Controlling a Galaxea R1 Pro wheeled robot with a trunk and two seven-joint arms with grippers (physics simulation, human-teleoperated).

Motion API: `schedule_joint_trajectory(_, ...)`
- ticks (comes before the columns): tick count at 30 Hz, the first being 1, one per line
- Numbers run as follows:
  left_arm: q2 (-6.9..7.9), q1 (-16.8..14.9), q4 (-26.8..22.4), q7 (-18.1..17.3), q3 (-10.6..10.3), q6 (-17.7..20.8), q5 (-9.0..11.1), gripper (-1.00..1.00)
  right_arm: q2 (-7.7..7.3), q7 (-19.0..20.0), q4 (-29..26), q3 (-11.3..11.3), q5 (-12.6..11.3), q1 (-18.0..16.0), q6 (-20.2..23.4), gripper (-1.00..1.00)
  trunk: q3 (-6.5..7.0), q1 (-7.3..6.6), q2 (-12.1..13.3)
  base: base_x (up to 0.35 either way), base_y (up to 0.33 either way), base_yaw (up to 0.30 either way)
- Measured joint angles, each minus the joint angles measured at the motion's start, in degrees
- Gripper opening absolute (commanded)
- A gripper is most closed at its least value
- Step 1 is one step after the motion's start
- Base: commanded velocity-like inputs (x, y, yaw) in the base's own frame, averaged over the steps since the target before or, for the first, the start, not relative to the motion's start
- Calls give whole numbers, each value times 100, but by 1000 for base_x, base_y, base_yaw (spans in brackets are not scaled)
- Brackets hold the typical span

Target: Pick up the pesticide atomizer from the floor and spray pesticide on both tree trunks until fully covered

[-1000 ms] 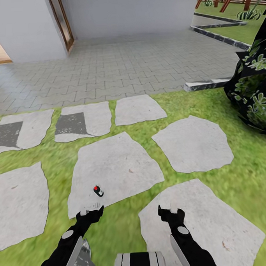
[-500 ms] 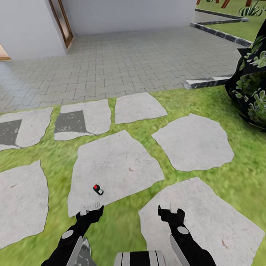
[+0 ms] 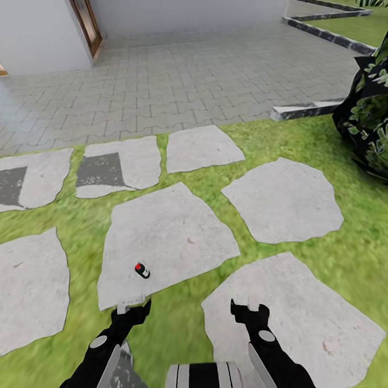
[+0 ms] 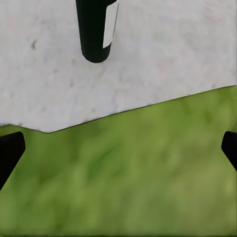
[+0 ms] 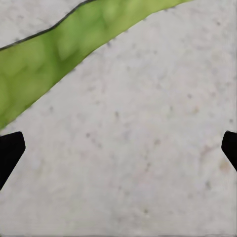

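The pesticide atomizer (image 3: 142,270), a tiny black item with a red top, lies on a pale stepping stone (image 3: 168,241) in the lawn. My left gripper (image 3: 132,310) hovers just short of it, over the stone's near edge, open and empty. In the left wrist view the atomizer (image 4: 96,29) is a black cylinder with a white label, ahead of the open left gripper (image 4: 118,150) on the stone. My right gripper (image 3: 248,310) is open over another stone (image 3: 291,319); the right wrist view shows the right gripper (image 5: 118,148) above bare stone. The trees are out of view.
Several flat stepping stones lie in green grass (image 3: 183,319). Grey paving (image 3: 182,86) runs back to a white house wall with a wooden door frame (image 3: 85,23). A dark leafy plant (image 3: 372,122) stands at the right by a stone kerb (image 3: 303,110).
The whole head picture has slid upward a little, so the camera has moved. Both arms keep their pose and both grippers stay open. The atomizer lies where it was on the stone.
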Motion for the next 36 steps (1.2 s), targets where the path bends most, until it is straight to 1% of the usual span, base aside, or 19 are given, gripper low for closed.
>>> schedule_joint_trajectory(2,0,0,0,1,0,0,0,100,0,0,0,1,1,0,0,100,-46,5,-3,0,0,0)
schedule_joint_trajectory(11,0,0,0,6,3,-8,0,100,0,-5,0,2,9,0,2,100,-55,5,-3,0,0,0)
schedule_joint_trajectory(23,0,2,0,8,9,-9,0,100,0,-9,0,2,10,0,3,100,-142,5,-3,0,0,0)
schedule_joint_trajectory(34,0,0,6,9,9,-13,0,100,0,-9,0,2,10,0,7,100,-180,5,-3,0,0,0)
schedule_joint_trajectory(36,0,3,14,10,9,-84,-3,100,0,-9,4,2,10,0,8,100,-190,5,-3,0,0,0)
